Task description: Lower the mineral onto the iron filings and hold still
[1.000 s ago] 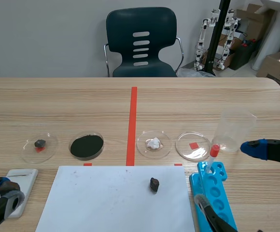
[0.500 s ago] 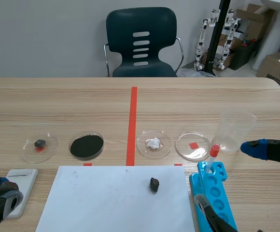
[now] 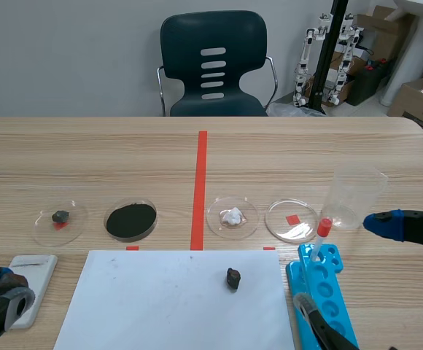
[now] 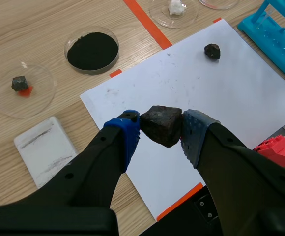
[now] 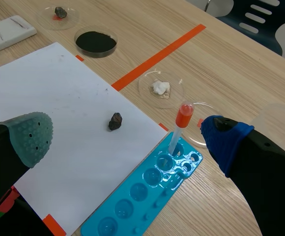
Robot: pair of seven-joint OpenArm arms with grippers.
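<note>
In the scene view a large white paper sheet (image 3: 160,306) lies on the pale wooden table (image 3: 87,153). Just past the sheet's far left corner stands the round clear dish of black iron filings (image 3: 131,220). A small dark stone (image 3: 233,278) rests on the sheet's right part. Left of the sheet lies a flat white rectangular tile (image 3: 36,281), and right of it a bright blue plastic rack (image 3: 324,292) carries a red-capped clear dropper (image 3: 321,237). Beyond the sheet's far right corner sit a clear dish with a white lump (image 3: 232,216) and a clear plastic beaker (image 3: 354,197).

In the left wrist view the left tool (image 4: 161,129) is clamped on the dark rough mineral chunk (image 4: 161,123), a blue pad pressed to one side of it and a grey pad to the other. The chunk hangs over the sheet's left part, well apart from the filings dish, which stands ahead beyond the sheet's far edge.

In the right wrist view the right tool (image 5: 128,135) has its fingers spread wide, hanging over the sheet's right edge and the rack.
</note>
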